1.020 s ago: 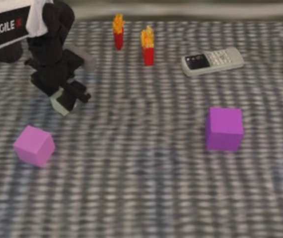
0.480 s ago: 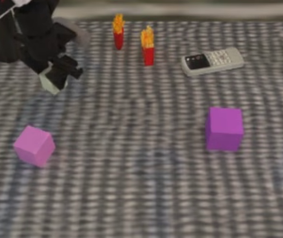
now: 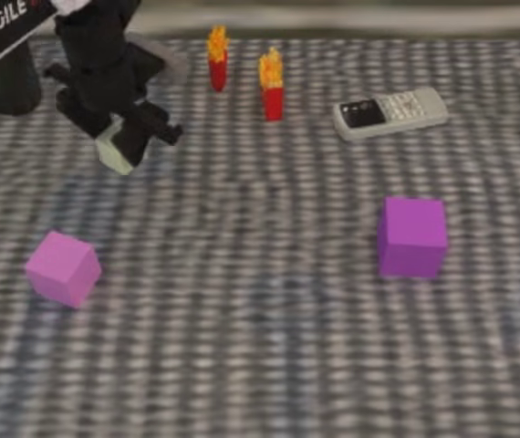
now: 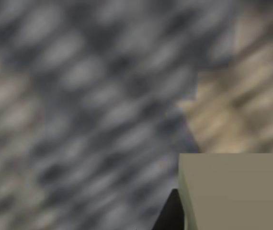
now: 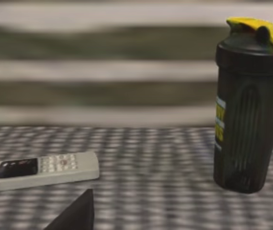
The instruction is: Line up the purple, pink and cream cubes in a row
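Nearest me in the top view, the pink cube [image 3: 63,267] sits on the woven grey surface [image 3: 242,347] at the left, turned so one corner faces the near edge. The purple cube [image 3: 412,235] rests well apart from it at the right, a little farther back and square to the view. Nothing touches either one.

Farther back at the left, my left gripper [image 3: 128,146] hangs above the surface with its jaws clamped on the cream cube [image 3: 114,151], which shows as a pale block at the tips of the dark fingers [image 3: 155,128]. In the left wrist view the cream cube [image 4: 234,190] fills the lower corner, with one dark finger [image 4: 170,213] pressed against its side and the weave blurred beneath it. I cannot tell from these views how high the cube is off the surface.

Beyond that, near the far edge, two red fries cartons [image 3: 217,59] stand upright just beside each other, and a grey phone [image 3: 390,112] lies flat to their right. The right wrist view shows the phone [image 5: 44,170] close by, lying face up, and a dark shaker bottle [image 5: 248,103] with a yellow lid standing upright off to one side.

My right arm is out of the top view; in its wrist view only a dark fingertip [image 5: 76,215] shows, so I cannot tell how its jaws stand.
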You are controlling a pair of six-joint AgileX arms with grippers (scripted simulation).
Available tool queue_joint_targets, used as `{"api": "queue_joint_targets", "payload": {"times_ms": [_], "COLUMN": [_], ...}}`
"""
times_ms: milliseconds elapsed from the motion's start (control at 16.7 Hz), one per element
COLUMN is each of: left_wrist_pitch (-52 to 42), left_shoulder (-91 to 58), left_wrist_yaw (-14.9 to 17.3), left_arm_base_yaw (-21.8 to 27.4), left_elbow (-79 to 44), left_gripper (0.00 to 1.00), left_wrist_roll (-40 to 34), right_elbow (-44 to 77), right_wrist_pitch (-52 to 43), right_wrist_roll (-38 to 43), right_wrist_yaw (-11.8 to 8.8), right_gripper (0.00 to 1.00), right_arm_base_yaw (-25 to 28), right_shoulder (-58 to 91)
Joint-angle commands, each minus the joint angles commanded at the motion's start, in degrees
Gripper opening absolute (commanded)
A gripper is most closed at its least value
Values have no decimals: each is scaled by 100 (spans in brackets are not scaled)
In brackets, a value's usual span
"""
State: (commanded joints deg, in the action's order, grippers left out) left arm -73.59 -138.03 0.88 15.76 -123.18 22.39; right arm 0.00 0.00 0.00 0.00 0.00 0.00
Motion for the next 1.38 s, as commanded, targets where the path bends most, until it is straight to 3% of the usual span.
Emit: {"api": "queue_joint_targets", "payload": {"times_ms": [240,660,840,1080,1380], "left_wrist_pitch": [-98,-307,-322,-272,-259], "left_shoulder": [-28,18,125,306,337], "left_wrist_yaw": [-45,-109,-142,-194,-204], "left_arm_base_yaw": [828,2682,3371,3939,4009], "left_elbow": [-78,6,53,115,125], "left_gripper": [0,0,0,0,0], "left_wrist_roll": [-1481,-5339,-6673,-7623,-7730], "right_elbow": [0,0,0,0,0], "right_wrist_pitch": [0,0,0,0,0], "right_wrist_roll": [0,0,0,0,0], "right_wrist_yaw": [0,0,0,0,0], "right_gripper": [100,100,100,100,100], "right_arm_base_yaw": [0,0,0,0,0], "right_shoulder": [0,0,0,0,0]}}
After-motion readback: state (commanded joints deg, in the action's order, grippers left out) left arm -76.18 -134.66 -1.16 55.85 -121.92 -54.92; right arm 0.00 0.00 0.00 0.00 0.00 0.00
